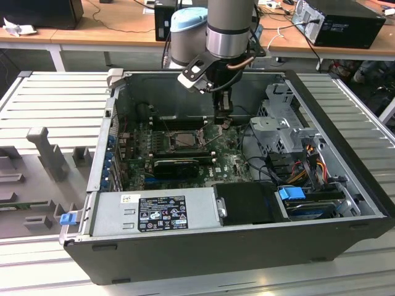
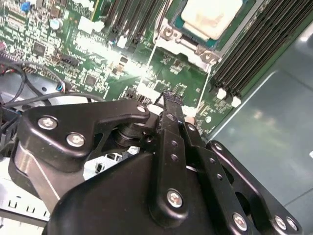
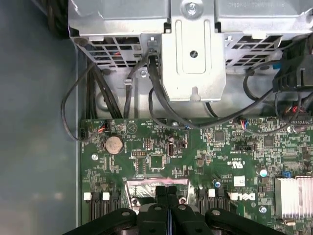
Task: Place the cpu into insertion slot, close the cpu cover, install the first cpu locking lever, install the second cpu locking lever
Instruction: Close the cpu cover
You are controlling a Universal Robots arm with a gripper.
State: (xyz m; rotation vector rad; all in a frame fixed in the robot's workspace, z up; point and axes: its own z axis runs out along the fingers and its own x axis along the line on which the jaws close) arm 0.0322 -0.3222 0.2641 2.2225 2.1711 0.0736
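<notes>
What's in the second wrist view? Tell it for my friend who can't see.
A black metal gripper, fingers pressed together, hangs above a green circuit board. Beyond its tip, a pale square chip sits inside a silver metal frame, with long black slots beside it.

- Exterior view: off the arm, high above the open computer case (image 1: pixel 247 246), tilted down into it. It is far enough back to take in the whole case.
- First wrist view: close above the motherboard (image 3: pixel 195 156). It faces down past the gripper (image 3: pixel 167 191), with the drive cage (image 3: pixel 193 49) just beyond the board's edge.
- Second wrist view: nearer still, behind the gripper (image 2: pixel 168 95). It is angled across the motherboard (image 2: pixel 98 58) toward the cpu (image 2: pixel 212 17).
- Shared: the motherboard (image 1: pixel 231 163) in all three views, and the gripper in both wrist views.
</notes>
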